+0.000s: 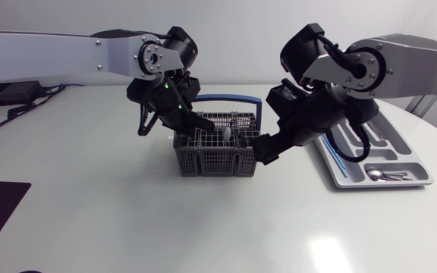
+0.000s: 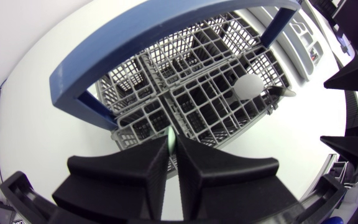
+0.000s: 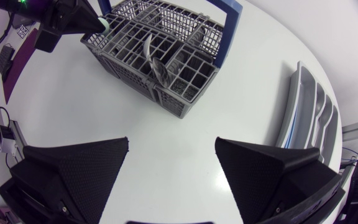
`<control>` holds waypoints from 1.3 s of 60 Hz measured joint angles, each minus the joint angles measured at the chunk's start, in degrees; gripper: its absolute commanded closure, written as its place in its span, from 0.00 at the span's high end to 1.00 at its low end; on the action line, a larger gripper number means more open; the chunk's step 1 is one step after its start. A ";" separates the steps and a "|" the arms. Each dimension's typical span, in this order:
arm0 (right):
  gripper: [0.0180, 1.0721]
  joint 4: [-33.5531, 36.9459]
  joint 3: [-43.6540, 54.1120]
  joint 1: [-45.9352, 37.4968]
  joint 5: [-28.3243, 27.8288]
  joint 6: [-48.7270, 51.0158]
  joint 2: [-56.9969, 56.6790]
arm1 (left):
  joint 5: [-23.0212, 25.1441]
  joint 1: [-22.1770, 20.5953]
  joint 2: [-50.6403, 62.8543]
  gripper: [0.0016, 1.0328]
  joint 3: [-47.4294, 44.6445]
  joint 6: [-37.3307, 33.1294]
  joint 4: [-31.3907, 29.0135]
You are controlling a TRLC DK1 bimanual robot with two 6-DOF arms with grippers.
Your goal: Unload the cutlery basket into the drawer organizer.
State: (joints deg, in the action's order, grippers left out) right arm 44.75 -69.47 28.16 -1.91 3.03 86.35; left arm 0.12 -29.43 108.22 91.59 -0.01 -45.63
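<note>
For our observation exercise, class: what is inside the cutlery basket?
A spoon leans in one compartment of the cutlery basket. The left gripper pinches a pale green piece at its rim. Mesh walls hide the lower parts of both. Another utensil shows beside the spoon.
</note>
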 measured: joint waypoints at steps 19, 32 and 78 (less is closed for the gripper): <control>0.95 0.00 0.22 0.04 0.00 0.00 0.00 | 1.42 0.00 -2.14 0.07 -1.66 0.00 1.44; 0.95 0.00 0.42 0.31 0.00 0.00 0.00 | 2.69 0.00 -4.11 0.07 -1.73 0.20 1.66; 0.95 0.09 1.38 1.42 0.00 0.00 -2.56 | 4.66 -1.09 -11.87 0.07 -4.61 0.44 1.77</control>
State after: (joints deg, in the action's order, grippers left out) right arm 44.84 -68.10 29.58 -1.91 3.03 83.79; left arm 4.78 -30.52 96.36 86.98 0.43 -43.86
